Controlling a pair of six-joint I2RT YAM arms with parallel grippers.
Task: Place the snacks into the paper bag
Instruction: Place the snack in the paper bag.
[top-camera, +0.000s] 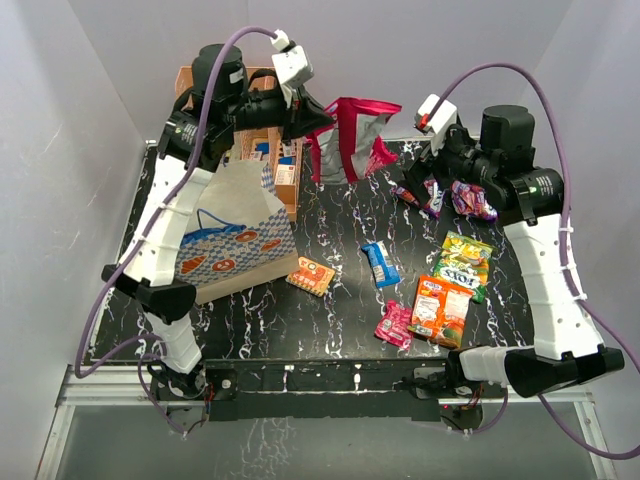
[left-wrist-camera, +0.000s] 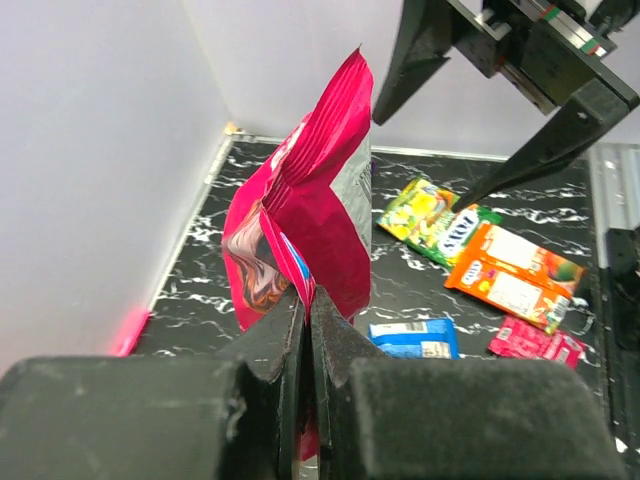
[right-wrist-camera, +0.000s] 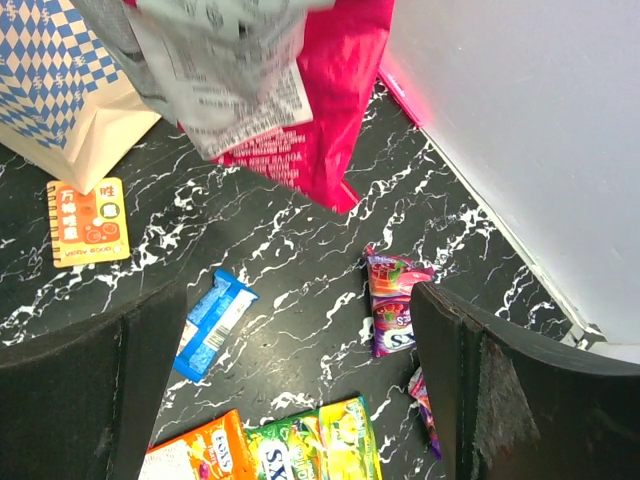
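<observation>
My left gripper (top-camera: 318, 122) (left-wrist-camera: 308, 300) is shut on the edge of a magenta-silver snack packet (top-camera: 350, 140) (left-wrist-camera: 310, 200), which hangs upright above the back of the table. My right gripper (top-camera: 410, 170) (right-wrist-camera: 300, 370) stands wide open just right of that packet (right-wrist-camera: 330, 100), holding nothing. The paper bag (top-camera: 235, 240) (right-wrist-camera: 50, 80), blue-checked with donut prints, stands at the left, its mouth partly hidden by my left arm. Loose snacks lie on the table: blue (top-camera: 380, 263), a small orange square (top-camera: 310, 275), pink (top-camera: 393, 325), orange (top-camera: 440, 310), green-yellow (top-camera: 462, 262) and purple (top-camera: 473, 200) (right-wrist-camera: 390, 310).
A brown cardboard box (top-camera: 285, 170) stands behind the paper bag. White walls close in the black marbled table (top-camera: 300, 320) at the back and sides. A metal rail (top-camera: 320, 385) runs along the near edge by the arm bases.
</observation>
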